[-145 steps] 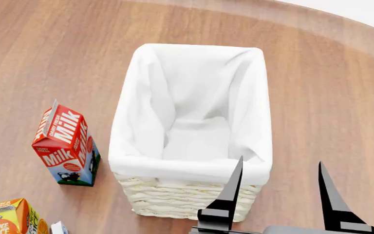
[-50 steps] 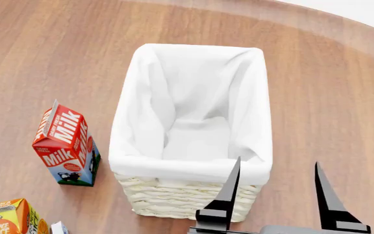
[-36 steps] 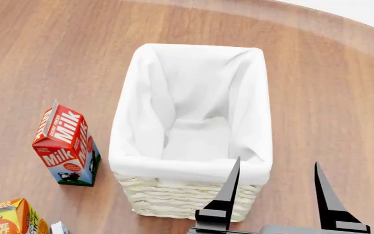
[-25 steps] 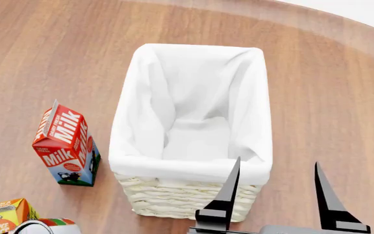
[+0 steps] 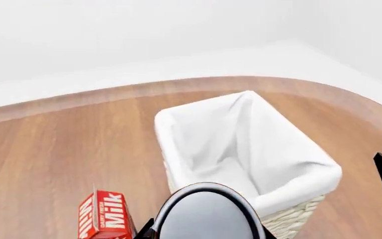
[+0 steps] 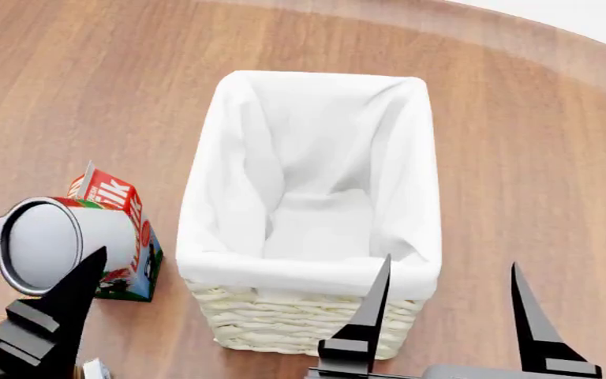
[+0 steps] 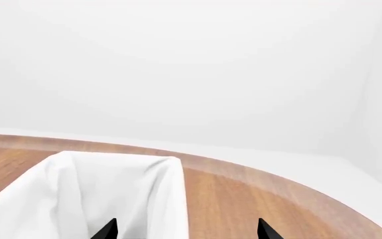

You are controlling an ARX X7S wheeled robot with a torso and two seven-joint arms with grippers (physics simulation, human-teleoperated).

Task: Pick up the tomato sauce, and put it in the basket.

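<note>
My left gripper (image 6: 35, 272) is shut on the tomato sauce can (image 6: 66, 241) and holds it in the air at the left, tilted, silver top toward the camera, left of the basket (image 6: 308, 181). The can's red and green label shows along its upper edge. In the left wrist view the can's silver top (image 5: 208, 216) fills the bottom, with the basket (image 5: 244, 144) beyond it. The cloth-lined wicker basket holds nothing that I can see. My right gripper (image 6: 445, 296) is open and empty in front of the basket's near right corner; its left fingertip shows over the basket (image 7: 98, 194).
A red milk carton (image 6: 124, 229) stands on the wooden table left of the basket, partly behind the can; it also shows in the left wrist view (image 5: 105, 216). The table's curved far edge (image 6: 555, 39) runs behind the basket.
My left gripper has risen into view from the lower left with the tomato sauce can, now in front of the milk carton and hiding the orange juice carton. The right gripper has not moved.
</note>
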